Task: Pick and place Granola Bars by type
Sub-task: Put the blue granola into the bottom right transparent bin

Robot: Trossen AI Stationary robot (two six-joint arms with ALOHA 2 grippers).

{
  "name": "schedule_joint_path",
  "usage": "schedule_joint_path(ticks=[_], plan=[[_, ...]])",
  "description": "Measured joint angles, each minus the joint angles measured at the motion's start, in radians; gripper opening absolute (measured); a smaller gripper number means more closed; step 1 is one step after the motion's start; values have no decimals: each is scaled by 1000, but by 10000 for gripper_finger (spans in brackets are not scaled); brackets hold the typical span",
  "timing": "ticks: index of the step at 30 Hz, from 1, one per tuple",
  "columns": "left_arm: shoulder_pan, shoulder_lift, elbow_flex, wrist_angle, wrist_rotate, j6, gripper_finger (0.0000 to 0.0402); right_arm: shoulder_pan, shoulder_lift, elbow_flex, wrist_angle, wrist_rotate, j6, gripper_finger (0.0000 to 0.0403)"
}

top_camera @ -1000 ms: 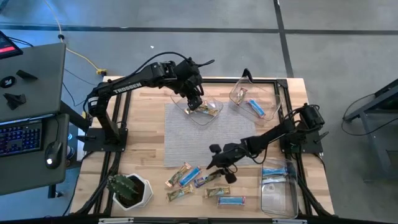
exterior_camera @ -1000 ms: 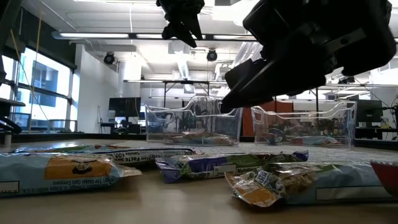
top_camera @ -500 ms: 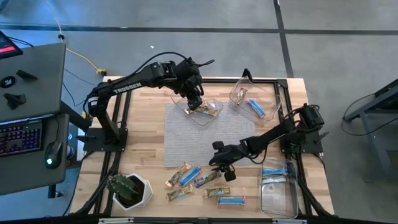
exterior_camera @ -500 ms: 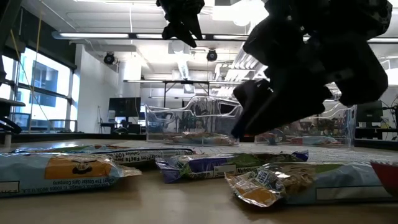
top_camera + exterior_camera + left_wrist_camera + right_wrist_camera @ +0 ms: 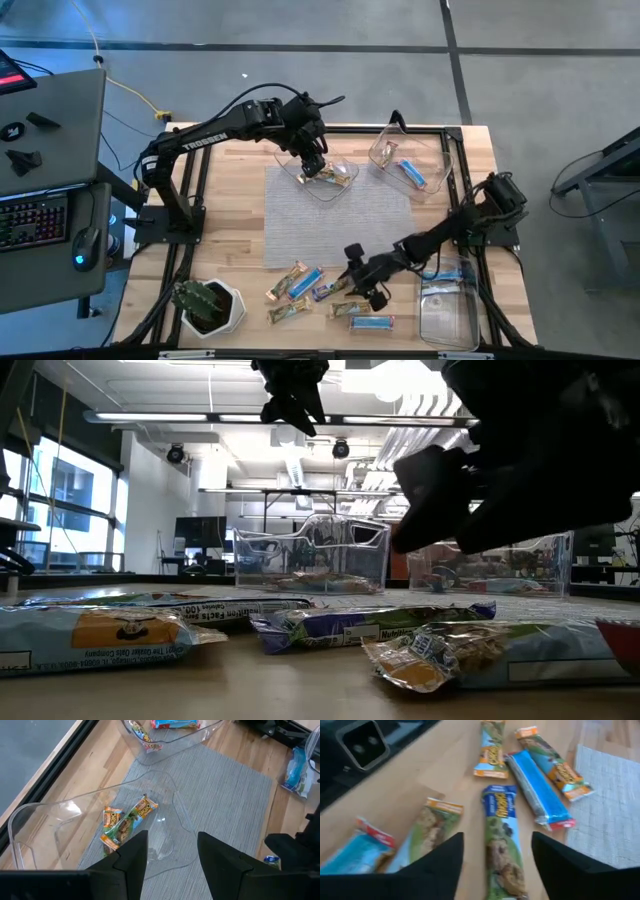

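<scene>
Several granola bars lie flat on the wood near the table's near edge: a green-and-blue one (image 5: 502, 835), a bright blue one (image 5: 537, 790) and tan ones (image 5: 285, 285). My right gripper (image 5: 362, 278) hovers open just above them, its fingers (image 5: 445, 865) on either side of the green-and-blue bar, touching nothing. My left gripper (image 5: 172, 842) hangs open and empty over a clear bin (image 5: 325, 180) at the far middle, which holds two tan bars (image 5: 127, 817).
A clear bin (image 5: 405, 160) at the far right holds a blue bar. Another clear bin (image 5: 445, 300) at the near right holds blue bars. A grey mat (image 5: 330, 220) covers the table's middle. A potted plant (image 5: 205, 305) stands at the near left corner.
My right gripper has swung from the mat's near edge toward the table's near edge and a little down, and now hangs over the loose bars. The bars lie as before. My left arm has kept still.
</scene>
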Motion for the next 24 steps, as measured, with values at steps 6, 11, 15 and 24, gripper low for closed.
schedule_joint_path(ticks=[6,11,15,24], plan=[[0,0,0,0,0,0,168,0,55,0,41,5,-1,262],[0,0,0,0,0,0,168,0,147,1,175,-12,15,254],[0,0,0,0,0,0,168,-1,187,1,196,34,-7,244],[0,0,0,0,0,0,168,-29,214,3,195,43,144,213]])
